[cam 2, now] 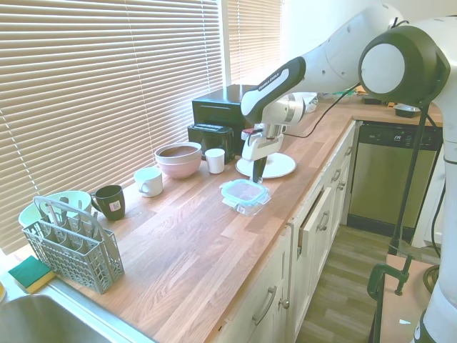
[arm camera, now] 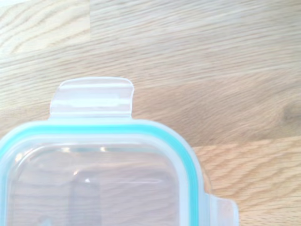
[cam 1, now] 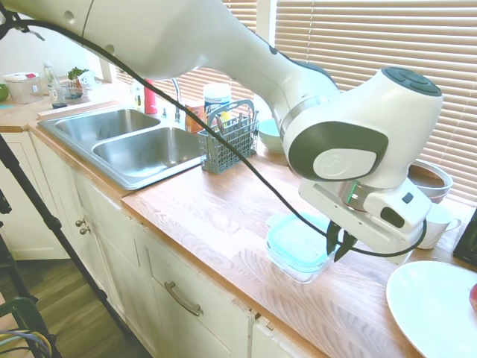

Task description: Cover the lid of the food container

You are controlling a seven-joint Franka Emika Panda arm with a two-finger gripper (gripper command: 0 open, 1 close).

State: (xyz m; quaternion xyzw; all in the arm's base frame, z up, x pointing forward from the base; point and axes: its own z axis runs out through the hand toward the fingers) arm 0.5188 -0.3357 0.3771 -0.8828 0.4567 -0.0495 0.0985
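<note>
The lid is sitting on top of the food container, its teal rim lining up with the glass walls, and the pair is resting on the wooden counter near its front edge. In the wrist view the lid is filling the lower part of the picture, with one clear snap tab sticking out flat over the wood grain.

The gripper is hovering just beside the container, above its far corner, with the dark fingertips drawn close together and grasping nothing.

Beyond the container, toward the window blinds, a white plate is lying just past the gripper, and a white cup, a pink bowl, a second white mug and a dark green mug are standing in a row. Farther from the container along the counter, a grey cutlery basket is standing next to the steel sink.
</note>
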